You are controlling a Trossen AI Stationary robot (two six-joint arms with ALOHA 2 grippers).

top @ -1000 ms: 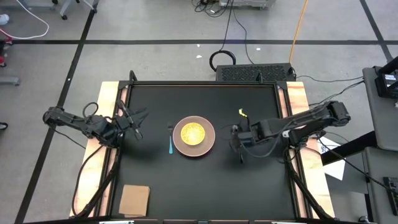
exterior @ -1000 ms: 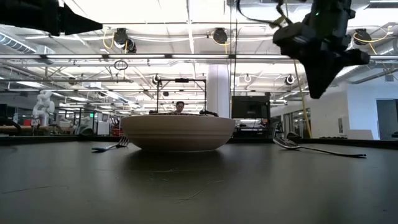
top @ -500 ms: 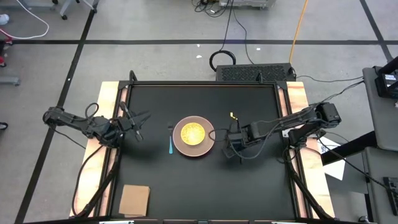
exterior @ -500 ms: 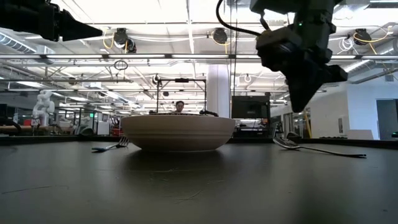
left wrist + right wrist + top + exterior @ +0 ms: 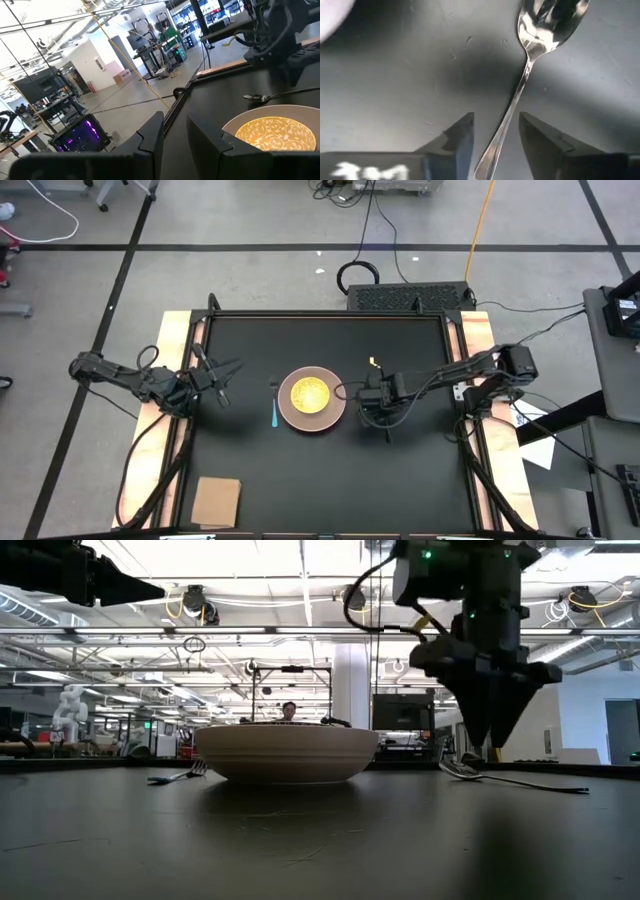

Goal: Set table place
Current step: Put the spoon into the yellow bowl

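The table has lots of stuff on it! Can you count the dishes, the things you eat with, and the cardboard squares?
Dishes: 1, the pinkish bowl with a yellow inside
Eating utensils: 2, the silver spoon and light-blue utensil
Cardboard squares: 1, the tan square
Total: 4

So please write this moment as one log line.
right claw: open, above spoon handle | left claw: waiting at table left edge | bowl: centre
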